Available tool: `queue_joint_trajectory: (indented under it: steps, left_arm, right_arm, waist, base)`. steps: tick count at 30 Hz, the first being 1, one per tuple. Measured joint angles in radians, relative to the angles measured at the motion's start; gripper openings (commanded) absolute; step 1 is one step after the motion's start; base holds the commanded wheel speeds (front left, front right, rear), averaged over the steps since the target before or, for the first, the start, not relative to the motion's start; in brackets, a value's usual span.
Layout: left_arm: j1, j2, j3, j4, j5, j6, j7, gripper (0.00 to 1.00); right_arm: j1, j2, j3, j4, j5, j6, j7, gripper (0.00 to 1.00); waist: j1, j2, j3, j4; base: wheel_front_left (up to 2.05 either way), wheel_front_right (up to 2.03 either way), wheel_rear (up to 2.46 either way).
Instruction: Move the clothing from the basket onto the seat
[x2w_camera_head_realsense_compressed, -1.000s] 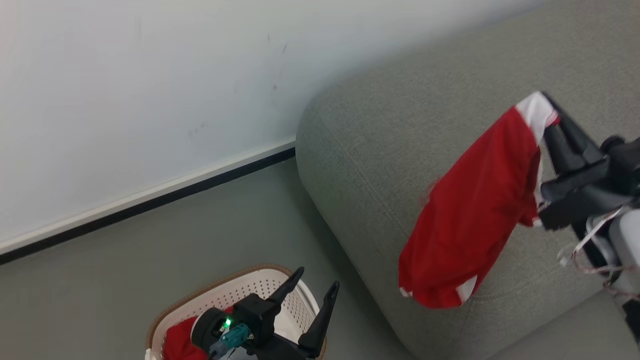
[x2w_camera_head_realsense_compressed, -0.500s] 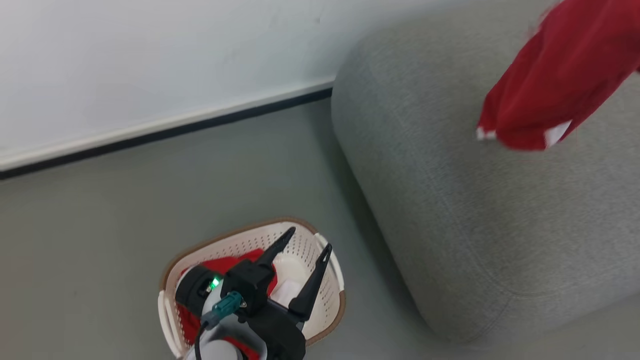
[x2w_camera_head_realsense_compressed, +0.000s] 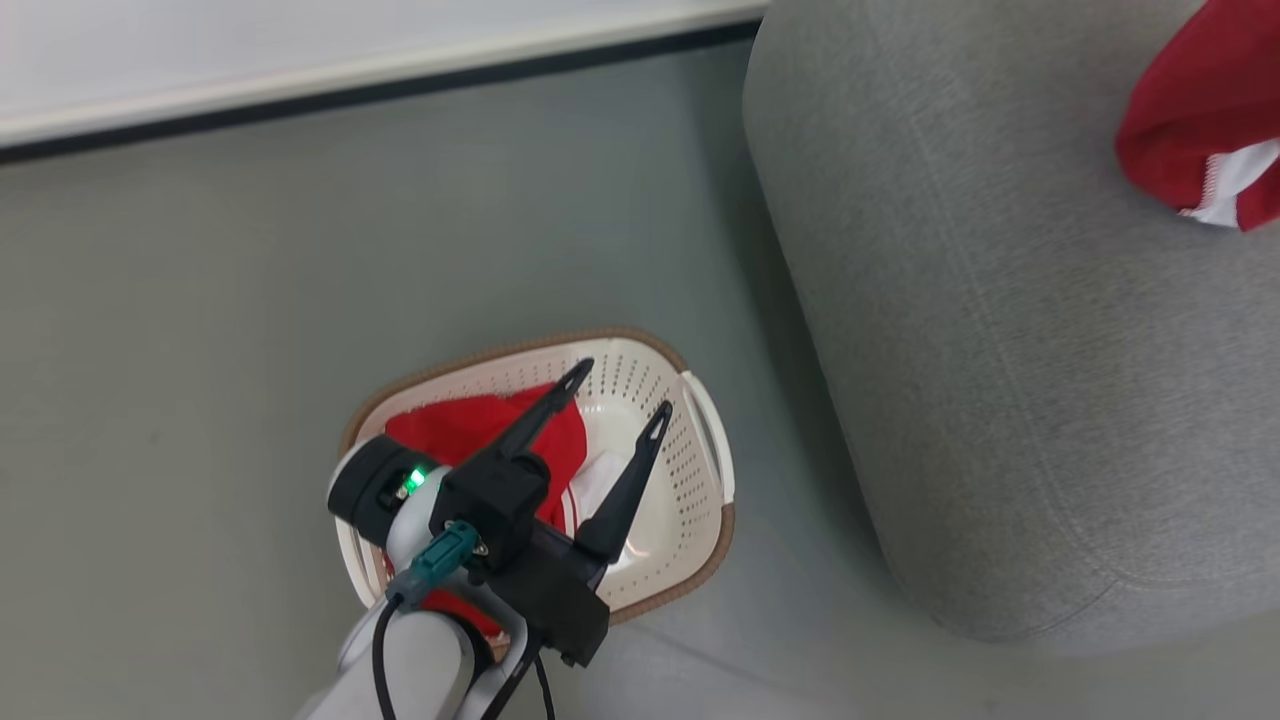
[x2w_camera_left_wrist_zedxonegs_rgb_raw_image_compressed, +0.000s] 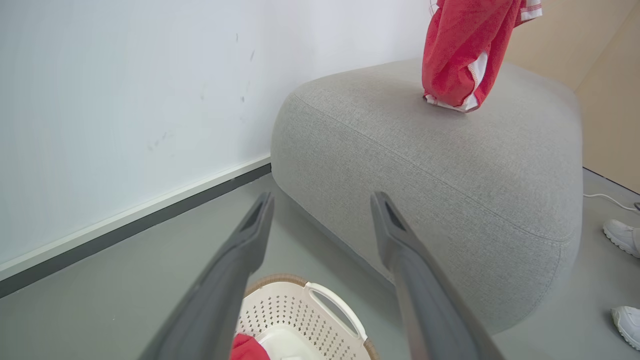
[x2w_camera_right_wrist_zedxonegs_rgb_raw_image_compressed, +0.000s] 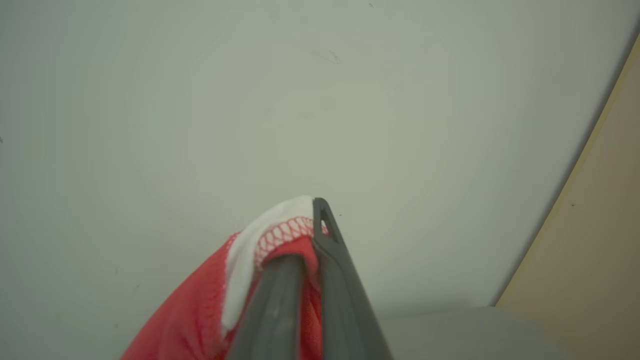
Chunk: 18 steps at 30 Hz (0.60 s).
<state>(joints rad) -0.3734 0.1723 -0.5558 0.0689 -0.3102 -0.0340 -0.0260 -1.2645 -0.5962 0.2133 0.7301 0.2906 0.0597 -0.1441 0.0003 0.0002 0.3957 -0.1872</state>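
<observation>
The cream basket (x2w_camera_head_realsense_compressed: 700, 470) (x2w_camera_left_wrist_zedxonegs_rgb_raw_image_compressed: 300, 315) with a brown rim stands on the floor beside the grey seat (x2w_camera_head_realsense_compressed: 1000, 350) (x2w_camera_left_wrist_zedxonegs_rgb_raw_image_compressed: 425, 165). A red garment (x2w_camera_head_realsense_compressed: 470, 435) (x2w_camera_left_wrist_zedxonegs_rgb_raw_image_compressed: 245, 347) lies in it. My left gripper (x2w_camera_head_realsense_compressed: 615, 390) (x2w_camera_left_wrist_zedxonegs_rgb_raw_image_compressed: 320, 200) hovers open over the basket, with nothing between its fingers. A second red garment with white trim (x2w_camera_head_realsense_compressed: 1200, 140) (x2w_camera_left_wrist_zedxonegs_rgb_raw_image_compressed: 460, 55) (x2w_camera_right_wrist_zedxonegs_rgb_raw_image_compressed: 240, 280) hangs over the seat. My right gripper (x2w_camera_right_wrist_zedxonegs_rgb_raw_image_compressed: 315, 212) is shut on its white-edged top, and its lower hem sits close to the seat top in the left wrist view.
A white wall (x2w_camera_left_wrist_zedxonegs_rgb_raw_image_compressed: 125, 100) with a dark baseboard (x2w_camera_head_realsense_compressed: 380, 85) runs behind the basket and seat. Grey floor (x2w_camera_head_realsense_compressed: 200, 300) spreads to the left. A person's white shoes (x2w_camera_left_wrist_zedxonegs_rgb_raw_image_compressed: 622, 235) stand on the floor right of the seat, near a white cable.
The head camera has tilted down, so basket and seat have shifted up and right in its view. The hanging garment now shows at the top right corner. The left gripper stays open over the basket.
</observation>
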Motion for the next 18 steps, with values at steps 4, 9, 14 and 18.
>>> queue_joint_trajectory:
  steps: [4, 9, 14, 18]
  left_arm:
    - [-0.033, 0.009, 0.001, -0.035, 0.015, 0.0, 0.011, 1.0]
    - [-0.07, 0.018, 0.007, -0.057, 0.025, 0.0, 0.017, 1.0]
    - [-0.092, 0.017, 0.004, -0.057, 0.032, -0.001, 0.02, 1.0]
    - [-0.097, 0.016, -0.001, -0.053, 0.033, -0.001, 0.021, 1.0]
  right_arm:
    - [0.004, 0.049, 0.011, 0.067, 0.0, -0.008, -0.005, 0.0]
    - [0.013, 0.097, 0.014, 0.165, 0.001, -0.052, -0.012, 0.0]
    - [0.04, 0.136, 0.018, 0.243, 0.001, -0.07, -0.029, 0.0]
    - [0.056, 0.161, 0.03, 0.287, 0.001, -0.078, -0.043, 0.0]
  waist:
    - [0.0, 0.0, 0.056, 0.009]
    - [0.0, 0.0, 0.124, 0.01]
    - [-0.0001, 0.0, 0.175, 0.002]
    - [-0.0001, 0.0001, 0.198, -0.008]
  base:
    - [0.0, 0.0, 0.0]
    - [0.0, 0.0, 0.0]
    - [0.0, 0.0, 0.0]
    - [0.0, 0.0, 0.0]
